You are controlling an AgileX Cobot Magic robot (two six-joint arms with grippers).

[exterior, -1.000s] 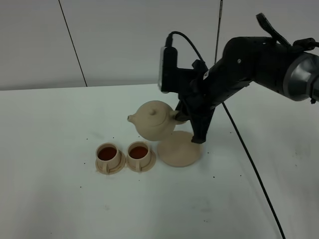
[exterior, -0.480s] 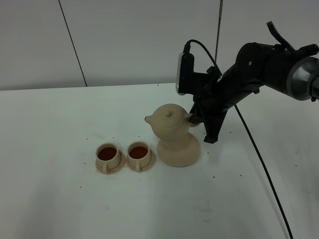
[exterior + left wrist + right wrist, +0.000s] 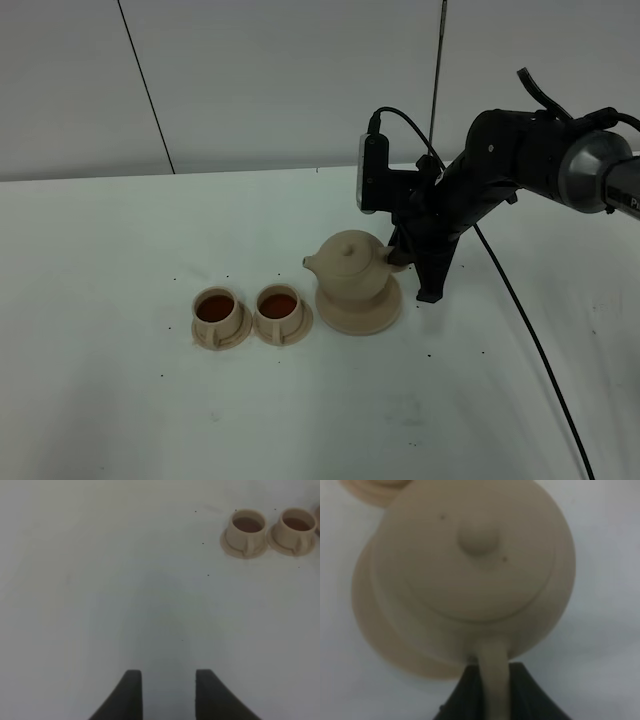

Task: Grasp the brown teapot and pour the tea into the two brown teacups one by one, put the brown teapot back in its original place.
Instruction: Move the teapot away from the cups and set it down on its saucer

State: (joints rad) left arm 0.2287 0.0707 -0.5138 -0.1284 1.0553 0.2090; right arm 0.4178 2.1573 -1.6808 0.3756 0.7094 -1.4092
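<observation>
The brown teapot [image 3: 350, 266] stands upright on or just above the wide saucer, its original place [image 3: 361, 314]; I cannot tell if they touch. My right gripper [image 3: 402, 262] is shut on the teapot's loop handle [image 3: 493, 677], with dark fingers [image 3: 529, 692] on both sides of it. The two brown teacups [image 3: 216, 307] [image 3: 278, 303] stand side by side on small saucers left of the teapot, both holding dark tea. The left wrist view shows the same cups [image 3: 247, 526] [image 3: 296, 526] far ahead of my left gripper [image 3: 167, 690], which is open over bare table.
A white tabletop [image 3: 120, 400] spreads around the tea set, with a white wall behind it. The right arm's black cable [image 3: 530, 340] trails over the table to the right of the wide saucer. Small dark specks dot the surface near the cups.
My right gripper has carried the teapot rightward and down, from beside the cups to the wide saucer. The cups have not moved.
</observation>
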